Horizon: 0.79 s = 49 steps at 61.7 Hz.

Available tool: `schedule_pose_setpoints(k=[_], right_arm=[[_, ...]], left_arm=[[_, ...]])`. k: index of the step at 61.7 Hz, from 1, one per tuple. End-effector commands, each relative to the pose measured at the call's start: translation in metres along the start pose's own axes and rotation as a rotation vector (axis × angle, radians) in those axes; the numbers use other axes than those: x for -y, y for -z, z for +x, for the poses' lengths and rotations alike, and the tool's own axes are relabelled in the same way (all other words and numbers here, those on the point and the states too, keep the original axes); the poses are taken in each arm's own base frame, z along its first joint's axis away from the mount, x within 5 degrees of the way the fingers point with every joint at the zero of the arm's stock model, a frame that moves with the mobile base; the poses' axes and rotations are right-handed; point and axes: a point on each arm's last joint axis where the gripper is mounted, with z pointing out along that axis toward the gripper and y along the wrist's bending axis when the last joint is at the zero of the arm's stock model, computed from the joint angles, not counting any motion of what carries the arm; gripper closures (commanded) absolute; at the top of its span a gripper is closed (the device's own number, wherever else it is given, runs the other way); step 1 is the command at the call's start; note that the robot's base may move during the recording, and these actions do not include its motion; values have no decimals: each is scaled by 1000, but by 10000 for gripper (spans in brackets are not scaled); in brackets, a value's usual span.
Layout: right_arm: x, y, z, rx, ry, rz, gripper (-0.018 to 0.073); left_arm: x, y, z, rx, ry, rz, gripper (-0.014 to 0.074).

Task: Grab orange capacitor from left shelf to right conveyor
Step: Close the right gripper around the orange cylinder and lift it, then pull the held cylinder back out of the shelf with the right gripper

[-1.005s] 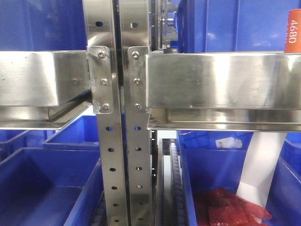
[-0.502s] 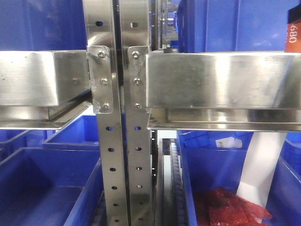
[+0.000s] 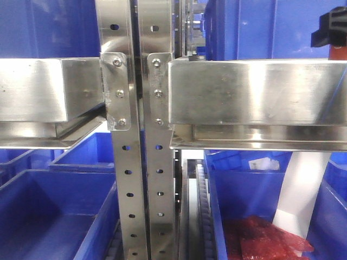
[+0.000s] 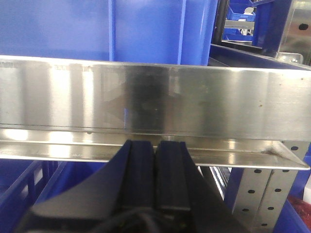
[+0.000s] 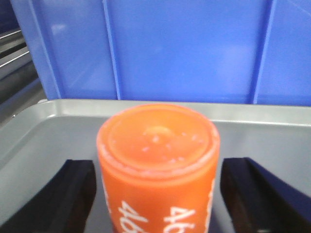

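On the right shelf (image 3: 249, 92), the orange capacitor (image 5: 158, 141) stands upright in a grey tray (image 5: 43, 121), in front of a blue bin (image 5: 184, 48). The right pincer (image 5: 159, 165) straddles it with fingers spread wide; I cannot tell whether they touch it. The left pincer (image 4: 155, 145) is pressed together and empty, just below a steel rail (image 4: 155, 97).

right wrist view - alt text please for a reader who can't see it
A small orange cylinder capacitor with white printed numbers stands upright in a shallow grey tray, closely flanked by two black fingers, one on each side; whether they touch it cannot be told. A blue plastic bin wall fills the background.
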Motion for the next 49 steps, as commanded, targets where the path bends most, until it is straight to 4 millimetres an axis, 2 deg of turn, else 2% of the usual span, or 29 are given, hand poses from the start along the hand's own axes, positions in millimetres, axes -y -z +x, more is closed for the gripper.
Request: schedule_pose_setpoints(k=[1,5,12,16,22,31,39,49], right_arm=[[-4,3,-28,166,11,-26,85],[-4,3,-27,164,11,-26,212],[-4,4,-28,165,16,-28,377],[-5,7,-31,179,18,-30,426],[-6,17,-42,206,24,-34,438],[-9,40,-70,210,55,-35,438],[-11,70,-94,213,60,-24,438],[-19,125,-112,219,71,-42,438]], left_arm=[[0,2,-10,104,5,-3,723],[0,2,-10,104,5,-3,723],[0,2,-10,104,5,-3,723],[0,2,-10,104,5,-3,723],[0,2,-10,104,5,-3,723],[0,2,-10,104,5,-3,723],[0,2,-10,104,5,-3,723],[0,2,-10,104,5,-3,723]])
